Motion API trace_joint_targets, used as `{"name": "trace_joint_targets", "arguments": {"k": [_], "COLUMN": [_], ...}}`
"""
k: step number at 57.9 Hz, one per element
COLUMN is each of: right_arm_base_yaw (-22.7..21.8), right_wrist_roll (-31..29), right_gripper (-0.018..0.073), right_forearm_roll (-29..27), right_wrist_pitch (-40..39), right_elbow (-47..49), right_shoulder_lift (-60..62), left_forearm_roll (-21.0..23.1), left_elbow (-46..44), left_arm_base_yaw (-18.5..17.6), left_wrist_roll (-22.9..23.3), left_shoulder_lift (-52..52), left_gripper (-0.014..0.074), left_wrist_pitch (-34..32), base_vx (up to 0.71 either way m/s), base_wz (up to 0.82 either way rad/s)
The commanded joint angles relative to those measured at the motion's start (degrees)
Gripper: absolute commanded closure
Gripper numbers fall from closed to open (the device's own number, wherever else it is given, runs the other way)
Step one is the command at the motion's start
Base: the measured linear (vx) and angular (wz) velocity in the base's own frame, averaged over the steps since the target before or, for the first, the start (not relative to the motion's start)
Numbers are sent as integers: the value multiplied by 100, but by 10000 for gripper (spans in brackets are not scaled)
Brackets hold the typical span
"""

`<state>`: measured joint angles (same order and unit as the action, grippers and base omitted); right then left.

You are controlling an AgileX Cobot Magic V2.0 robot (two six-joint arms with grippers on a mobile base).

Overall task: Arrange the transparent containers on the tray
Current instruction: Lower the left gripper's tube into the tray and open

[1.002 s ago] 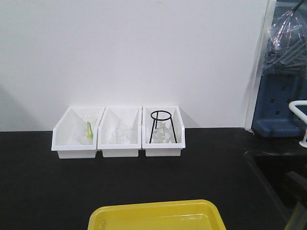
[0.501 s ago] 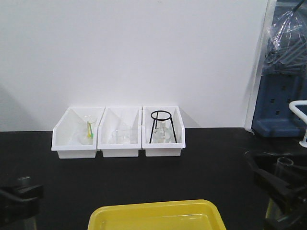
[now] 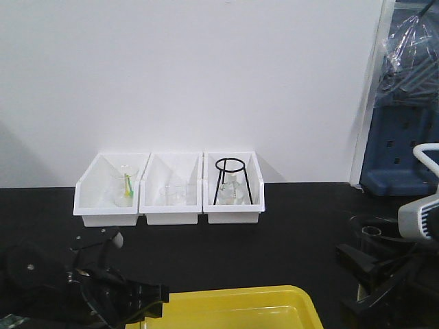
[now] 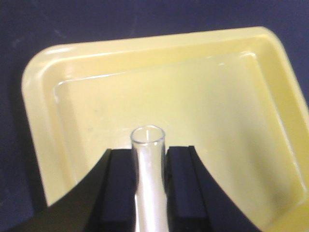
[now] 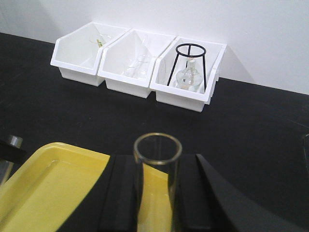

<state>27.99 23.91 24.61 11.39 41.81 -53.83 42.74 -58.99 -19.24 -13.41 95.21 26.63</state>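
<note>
One black table (image 3: pixel 288 226) carries the yellow tray (image 3: pixel 233 295) at its near edge and three white bins (image 3: pixel 171 205) along the wall. The left gripper (image 4: pixel 148 157) is clamped on the first test tube (image 4: pixel 149 193) near the tray's left edge. The right gripper (image 5: pixel 157 166) grasps the second test tube (image 5: pixel 155 203) near the tray's right side.

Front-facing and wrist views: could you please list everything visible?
bench: one, black, beneath all
tray: one, yellow, bench's near edge
left test tube: one, clear, over tray
right test tube: one, clear, right of tray
bins: three, white, by back wall
ring stand: one, black, rightmost bin
flask: one, clear, under ring stand
other glassware: count unclear, clear, other bins
left gripper: one, black, holding left test tube
right gripper: one, black, holding right test tube
</note>
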Motion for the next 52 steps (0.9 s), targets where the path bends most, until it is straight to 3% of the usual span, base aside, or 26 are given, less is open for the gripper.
{"name": "trace_joint_targets", "arguments": {"k": [1, 21, 44, 52], "right_arm_base_yaw": [2, 2, 2, 2], "right_wrist_roll": [-13, -13, -13, 9], "right_gripper": [571, 571, 571, 571], "right_forearm_roll": [109, 109, 99, 4], "right_wrist_pitch": [-476, -476, -476, -476], "right_elbow": [213, 213, 213, 213], "right_shoulder_lift": [51, 51, 51, -44], "left_forearm_roll": [288, 293, 294, 294], "left_elbow": [-387, -531, -531, -531], "left_arm_base_yaw": [-63, -71, -71, -71], "left_wrist_roll": [-182, -121, -116, -116], "left_shoulder_lift": [190, 1058, 1289, 1289], "left_gripper": [597, 547, 249, 194], "left_wrist_pitch": [-184, -375, -460, -485], "base_vx": [0, 0, 0, 0], "base_wz": [0, 0, 0, 0]}}
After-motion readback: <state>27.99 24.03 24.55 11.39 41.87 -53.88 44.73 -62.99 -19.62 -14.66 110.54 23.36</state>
